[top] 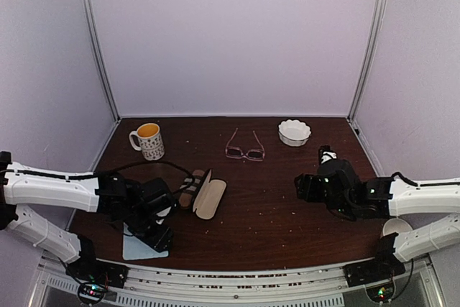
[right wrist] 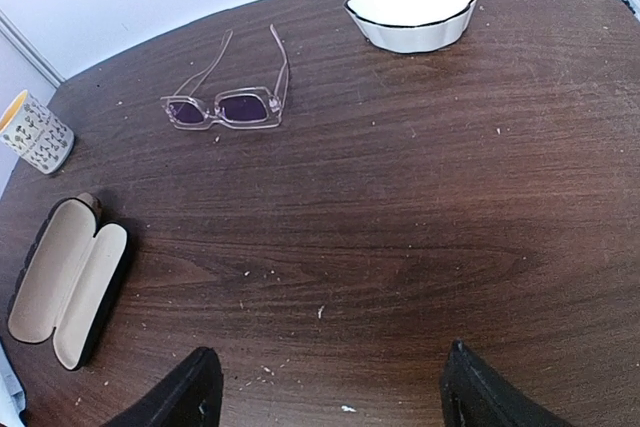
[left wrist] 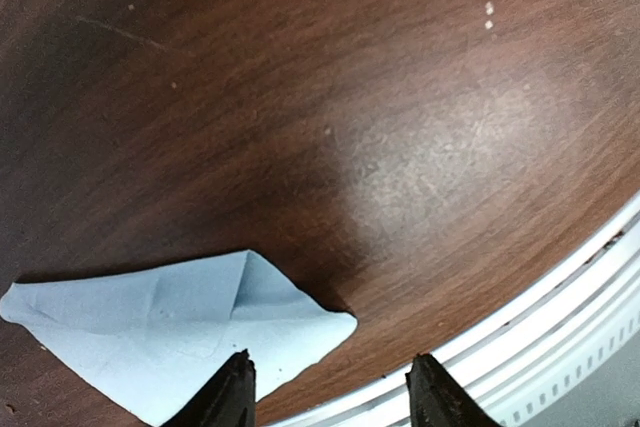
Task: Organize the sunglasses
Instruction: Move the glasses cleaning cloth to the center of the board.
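Sunglasses lie far fwd-left of right end effector.

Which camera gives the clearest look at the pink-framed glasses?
Right wrist: the pink-framed glasses lie on the table with arms unfolded, large and unobstructed. Top external shows them too, but smaller. Left wrist does not show them at all.
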Controlling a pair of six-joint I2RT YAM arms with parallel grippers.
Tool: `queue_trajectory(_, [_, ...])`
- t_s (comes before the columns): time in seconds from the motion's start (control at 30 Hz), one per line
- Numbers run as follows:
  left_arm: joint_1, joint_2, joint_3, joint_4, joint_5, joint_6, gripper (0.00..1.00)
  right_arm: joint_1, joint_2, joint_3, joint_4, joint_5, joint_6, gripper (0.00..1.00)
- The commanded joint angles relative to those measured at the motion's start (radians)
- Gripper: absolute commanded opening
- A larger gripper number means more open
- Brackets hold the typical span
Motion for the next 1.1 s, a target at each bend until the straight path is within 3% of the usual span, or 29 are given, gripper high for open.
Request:
queue_trajectory(0.0, [-0.021,0.06,0.005,0.008,-0.026,-0.021,0.54,-0.009,0.004,0.031,0.009,-0.013,-0.002,0.77])
queue_trajectory(0.23, [-0.045,0.128,0.02,0.009,-0.076,-0.024,0.46,-0.014,0.009,0.03,0.013,-0.021,-0.003,0.77])
queue_trajectory(0.63, [-0.047,0.213,0.013,0.076,-0.111,-0.03,0.41,-0.015,0.019,0.033,0.016,-0.03,-0.008,0.77])
queue_trajectory(0.93, [-0.049,0.249,-0.033,0.164,-0.082,-0.014,0.07,-0.016,0.024,0.036,0.016,-0.032,-0.01,0.77])
queue_trajectory(1.07, [-0.06,0.255,-0.022,0.182,-0.062,0.008,0.0,-0.016,0.024,0.036,0.016,-0.032,-0.01,0.77])
